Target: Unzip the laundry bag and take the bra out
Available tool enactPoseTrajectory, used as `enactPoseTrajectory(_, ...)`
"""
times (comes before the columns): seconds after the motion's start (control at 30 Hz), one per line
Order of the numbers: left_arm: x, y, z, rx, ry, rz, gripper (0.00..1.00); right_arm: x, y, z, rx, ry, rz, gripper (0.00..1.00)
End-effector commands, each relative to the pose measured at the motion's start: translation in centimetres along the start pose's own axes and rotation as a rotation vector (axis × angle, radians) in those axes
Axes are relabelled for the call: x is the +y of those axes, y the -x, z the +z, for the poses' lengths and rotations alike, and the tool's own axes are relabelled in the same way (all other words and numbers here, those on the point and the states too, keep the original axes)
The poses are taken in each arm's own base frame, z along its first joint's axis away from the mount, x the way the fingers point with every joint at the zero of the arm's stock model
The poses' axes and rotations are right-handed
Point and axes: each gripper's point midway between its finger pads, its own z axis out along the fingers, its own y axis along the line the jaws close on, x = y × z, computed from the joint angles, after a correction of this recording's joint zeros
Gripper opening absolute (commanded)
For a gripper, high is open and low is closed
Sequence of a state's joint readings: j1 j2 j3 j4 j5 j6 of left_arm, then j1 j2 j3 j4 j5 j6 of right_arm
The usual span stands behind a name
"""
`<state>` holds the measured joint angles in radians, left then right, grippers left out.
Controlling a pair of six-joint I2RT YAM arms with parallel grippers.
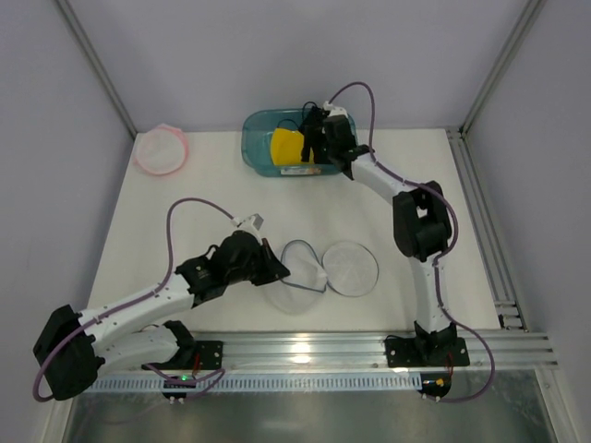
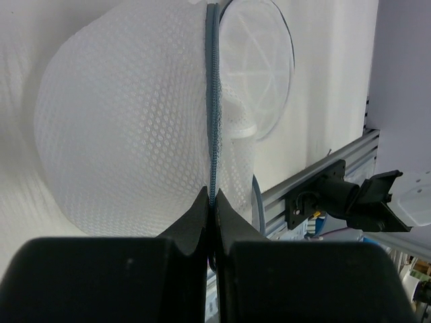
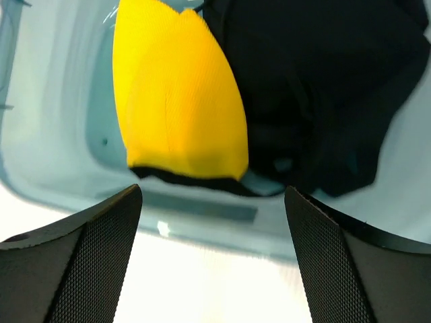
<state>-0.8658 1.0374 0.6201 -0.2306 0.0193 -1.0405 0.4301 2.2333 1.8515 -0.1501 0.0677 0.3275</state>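
The laundry bag [image 1: 302, 274], white mesh with a grey-blue rim, lies at the table's middle, with its round flap [image 1: 352, 268] folded out to the right. My left gripper [image 1: 280, 270] is shut on the bag's zipper rim [image 2: 212, 101]; the fingers [image 2: 195, 219] pinch the rim, with the mesh dome [image 2: 121, 134] beyond them. The bra, a yellow cup [image 3: 178, 94] with black fabric [image 3: 316, 87] beside it, lies in the blue tub [image 1: 259, 134]. My right gripper [image 1: 314, 138] hangs over the tub, open and empty [image 3: 212, 195], just short of the bra.
A pink-rimmed round mesh bag [image 1: 160, 150] lies at the back left. The blue tub stands at the back middle. An aluminium rail [image 1: 351, 346] runs along the near edge, and another rail [image 1: 485, 221] runs along the right side.
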Motion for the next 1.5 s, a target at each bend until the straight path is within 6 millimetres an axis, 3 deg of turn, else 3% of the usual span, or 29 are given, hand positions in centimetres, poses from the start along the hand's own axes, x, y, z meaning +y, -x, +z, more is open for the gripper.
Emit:
enactPoseTrajectory(0.0, -0.1, 0.8, -0.4, -0.049, -0.005, 0.013, 0.0, 2.7, 10.6, -8.7, -0.28, 0.07, 0.003, 0.9)
enactPoseTrajectory(0.03, 0.1, 0.9, -0.4, -0.055, -0.003, 0.016, 0.0, 3.0, 12.1, -11.6, -0.32, 0.071, 0.007, 0.9)
enactPoseTrajectory(0.07, 0.1, 0.9, -0.4, -0.06, -0.001, 0.017, 0.0, 2.5, 9.7, -12.1, -0.28, 0.045, -0.007, 0.9)
enactPoseTrajectory(0.13, 0.3, 1.2, -0.5, -0.072, 0.003, 0.032, 0.0, 1.1, 8.7, -14.3, -0.299, -0.054, -0.012, 0.9)
enactPoseTrajectory(0.17, 0.2, 1.3, -0.5, -0.08, 0.003, 0.036, 0.0, 0.3, 7.2, -16.3, -0.29, -0.087, -0.016, 0.9)
enactPoseTrajectory(0.23, 0.6, 1.5, -0.4, -0.091, 0.02, 0.05, 0.0, -0.5, 4.9, -18.1, -0.269, -0.152, -0.014, 0.9)
enactPoseTrajectory(0.37, 0.8, 1.8, 0.1, -0.104, 0.032, 0.064, 0.0, -2.5, -3.3, -21.7, -0.147, -0.197, 0.035, 0.9)
enactPoseTrajectory(0.43, 0.9, 1.7, 0.3, -0.101, 0.036, 0.061, 0.0, -1.9, -6.3, -22.7, -0.12, -0.157, 0.07, 0.9)
enactPoseTrajectory(0.47, 1.2, 1.6, 0.6, -0.099, 0.047, 0.063, 0.0, -3.1, -9.6, -23.2, -0.072, -0.187, 0.056, 0.9)
enactPoseTrajectory(0.5, 1.3, 1.7, 0.7, -0.1, 0.053, 0.063, 0.0, -3.0, -9.8, -24.5, -0.096, -0.179, 0.101, 0.9)
enactPoseTrajectory(0.53, 1.3, 1.6, 0.8, -0.097, 0.057, 0.063, 0.0, -2.8, -11.3, -25.1, -0.08, -0.164, 0.101, 0.9)
enactPoseTrajectory(0.57, 1.4, 1.8, 0.8, -0.105, 0.061, 0.063, 0.0, -4.0, -14.2, -25.6, -0.032, -0.189, 0.099, 0.89)
enactPoseTrajectory(0.63, 1.4, 2.0, 0.9, -0.111, 0.067, 0.06, 0.0, -3.8, -15.3, -27.3, -0.044, -0.167, 0.164, 0.88)
enactPoseTrajectory(0.67, 1.3, 2.1, 0.9, -0.114, 0.065, 0.061, 0.0, -5.1, -17.5, -27.8, -0.008, -0.202, 0.161, 0.87)
enactPoseTrajectory(0.73, 0.9, 2.4, 1.0, -0.116, 0.061, 0.065, 0.0, -5.5, -18.1, -28.9, -0.021, -0.189, 0.208, 0.85)
enactPoseTrajectory(0.77, 0.7, 2.4, 1.0, -0.114, 0.06, 0.067, 0.0, -6.2, -19.8, -29.1, 0.007, -0.203, 0.231, 0.83)
enactPoseTrajectory(0.97, 0.1, 2.2, 1.4, -0.083, 0.056, 0.071, 0.0, -8.8, -24.1, -29.9, 0.077, -0.299, 0.331, 0.78)
enactPoseTrajectory(1.2, 0.2, 2.1, 1.2, -0.078, 0.063, 0.062, 0.0, -10.7, -26.9, -29.4, 0.094, -0.41, 0.417, 0.67)
enactPoseTrajectory(1.47, 0.4, 2.0, 1.0, -0.079, 0.065, 0.057, 0.0, -11.0, -29.0, -28.4, 0.112, -0.403, 0.453, 0.3)
